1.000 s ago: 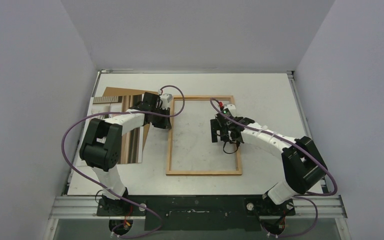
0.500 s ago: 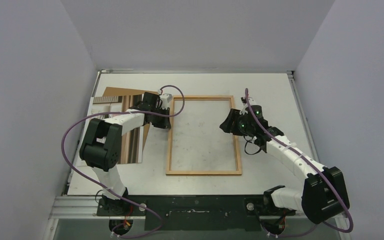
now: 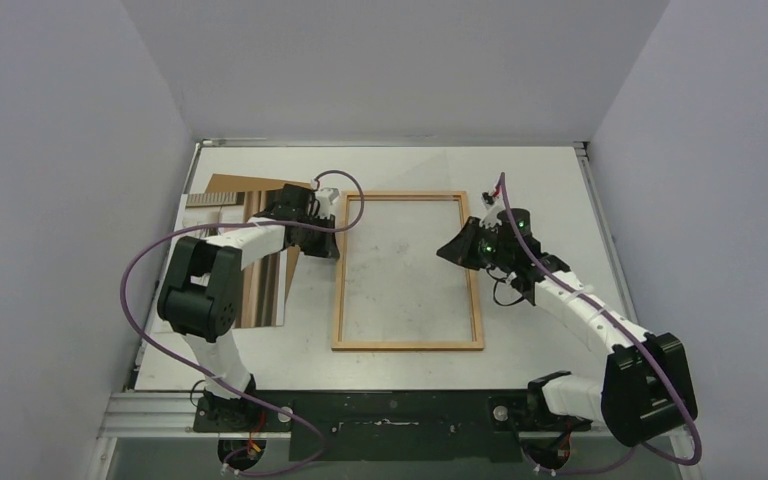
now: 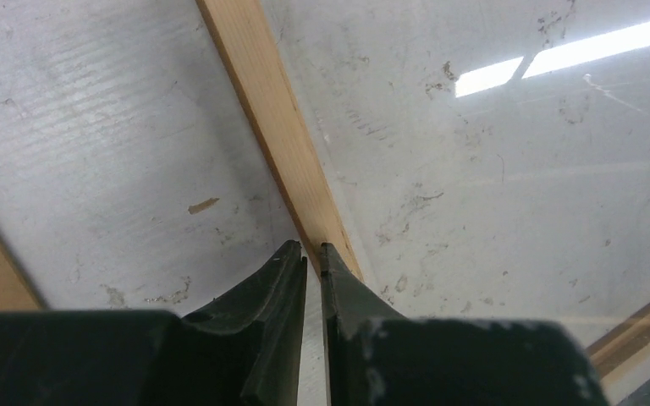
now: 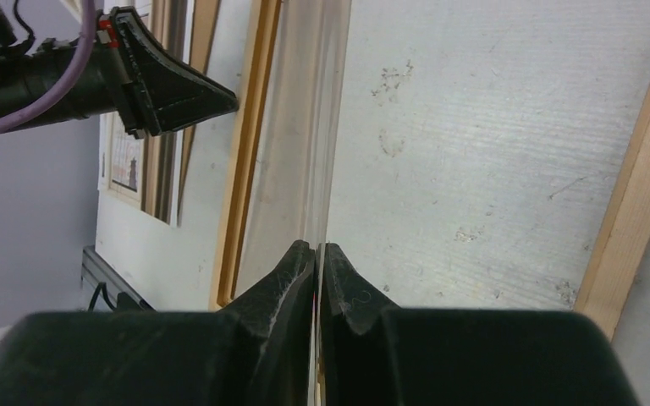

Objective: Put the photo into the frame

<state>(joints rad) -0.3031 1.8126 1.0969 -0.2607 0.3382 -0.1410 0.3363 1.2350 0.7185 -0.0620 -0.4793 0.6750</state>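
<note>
The frame [image 3: 338, 300], a narrow light-wood border, lies flat mid-table. My left gripper [image 3: 332, 250] is at its left rail; close up, the gripper [image 4: 313, 248] is nearly shut with its tips against the rail's outer side. My right gripper [image 3: 444, 253] reaches in over the right rail. In the right wrist view it [image 5: 319, 247] is shut on the edge of the thin clear pane [image 5: 292, 152], which runs away from the jaws, tilted, with its right side lifted. The photo [image 3: 265, 290], striped side up, lies left of the frame, partly under the left arm.
A plain brown backing sheet [image 3: 230, 183] sticks out behind the photo at the back left. The frame's right rail [image 5: 639, 178] shows beside the right jaws, and the left gripper [image 5: 178, 85] is across the pane. The table's metal edge [image 3: 400, 405] runs along the front.
The right arm rose and turned at the frame's right side, and its gripper went from wide open to shut on the pane's edge. The left gripper stayed at the left rail.
</note>
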